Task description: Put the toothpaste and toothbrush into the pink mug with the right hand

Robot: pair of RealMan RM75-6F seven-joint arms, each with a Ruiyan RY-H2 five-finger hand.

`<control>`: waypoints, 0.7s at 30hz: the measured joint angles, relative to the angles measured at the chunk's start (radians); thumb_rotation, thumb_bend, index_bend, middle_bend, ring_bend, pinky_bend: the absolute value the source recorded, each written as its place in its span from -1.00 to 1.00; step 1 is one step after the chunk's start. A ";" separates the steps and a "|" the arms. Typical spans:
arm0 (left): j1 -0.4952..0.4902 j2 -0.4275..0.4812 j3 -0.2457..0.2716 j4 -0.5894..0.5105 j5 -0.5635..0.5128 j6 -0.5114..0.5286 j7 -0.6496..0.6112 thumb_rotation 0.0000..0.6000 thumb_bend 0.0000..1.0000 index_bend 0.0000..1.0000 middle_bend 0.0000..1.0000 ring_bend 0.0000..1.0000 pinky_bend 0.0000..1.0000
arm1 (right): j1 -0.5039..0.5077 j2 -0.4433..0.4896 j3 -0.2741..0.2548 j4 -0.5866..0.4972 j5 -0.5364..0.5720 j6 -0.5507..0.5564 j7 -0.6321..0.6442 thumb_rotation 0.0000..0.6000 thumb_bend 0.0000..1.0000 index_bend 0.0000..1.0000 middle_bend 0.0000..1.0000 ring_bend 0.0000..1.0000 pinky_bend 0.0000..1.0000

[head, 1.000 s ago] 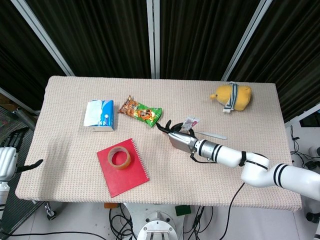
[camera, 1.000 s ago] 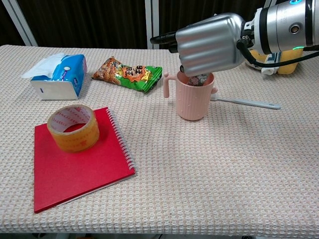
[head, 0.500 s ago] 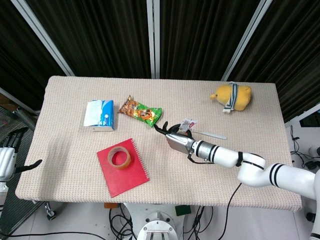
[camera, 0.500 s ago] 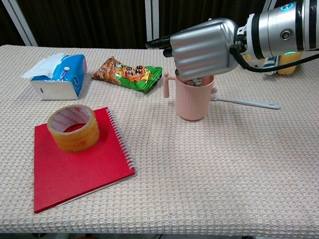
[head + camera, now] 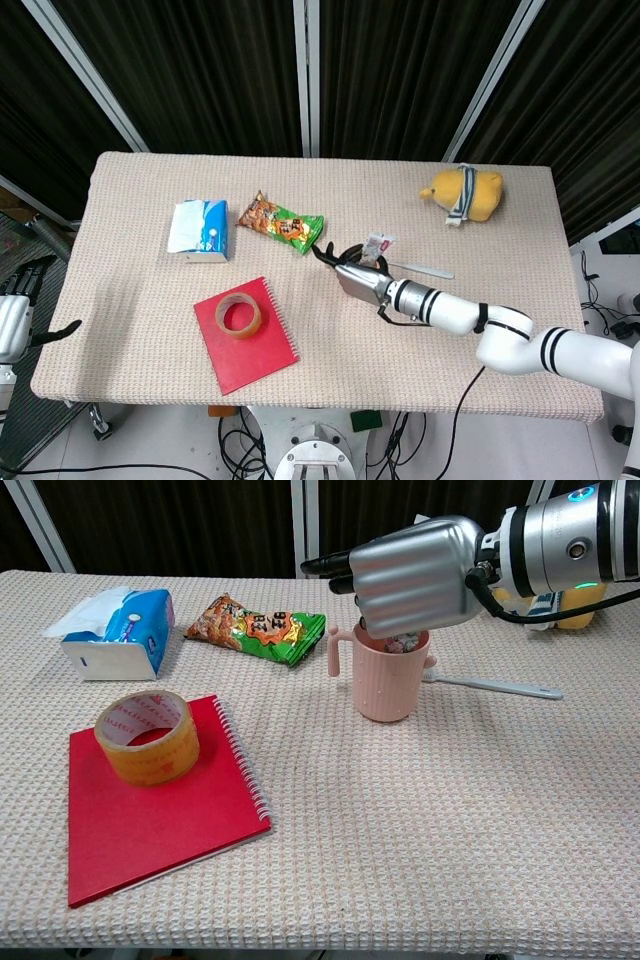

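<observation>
I see the table point(image 5: 480, 860), covered in a beige woven cloth, filling both views. My right arm point(image 5: 500, 335) reaches across it from the right edge. On the left half lies the red spiral notebook point(image 5: 150, 820), with the roll of tan tape point(image 5: 146, 737) standing on its upper corner. Behind that sits the blue and white tissue pack point(image 5: 118, 632), and beside it the green and orange snack bag point(image 5: 262, 628). A yellow plush toy point(image 5: 462, 193) lies near the far right corner.

My right hand point(image 5: 415, 575) hangs directly over the pink mug point(image 5: 388, 680), its silver back toward the chest camera and dark fingers point(image 5: 325, 566) pointing left past the rim. I cannot tell whether those fingers grip anything, since the palm hides the underside. The toothpaste point(image 5: 400, 642) stands in the mug, its top showing just under my palm. The toothbrush point(image 5: 495, 687) lies flat on the cloth right of the mug, its near end by the mug's wall.

My left hand point(image 5: 25, 305) hangs off the left edge, fingers spread and holding nothing.
</observation>
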 measured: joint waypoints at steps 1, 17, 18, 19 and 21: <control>0.000 0.000 0.000 0.000 0.000 0.001 0.000 0.94 -0.85 -0.84 -0.79 -0.80 -0.56 | -0.002 0.000 0.000 -0.001 0.004 0.001 -0.004 1.00 0.01 0.02 -0.14 -0.77 -1.00; -0.001 -0.002 -0.001 0.005 -0.002 -0.005 -0.005 0.97 -0.85 -0.83 -0.79 -0.80 -0.56 | -0.009 0.005 -0.006 -0.020 0.043 0.015 -0.027 1.00 -0.05 -0.21 -0.33 -0.87 -1.00; -0.001 -0.001 -0.002 0.005 -0.003 -0.006 -0.005 0.97 -0.85 -0.83 -0.79 -0.80 -0.56 | -0.009 0.005 -0.006 -0.022 0.045 0.019 -0.027 1.00 -0.05 -0.25 -0.36 -0.89 -1.00; -0.001 0.000 -0.002 0.005 -0.003 -0.006 -0.005 0.96 -0.85 -0.83 -0.79 -0.80 -0.56 | -0.009 0.005 -0.005 -0.023 0.046 0.021 -0.027 1.00 -0.05 -0.28 -0.39 -0.91 -1.00; -0.001 0.001 -0.003 0.003 -0.004 -0.005 -0.006 0.97 -0.85 -0.83 -0.79 -0.80 -0.56 | -0.010 0.004 -0.004 -0.024 0.051 0.029 -0.028 1.00 -0.07 -0.40 -0.47 -0.97 -1.00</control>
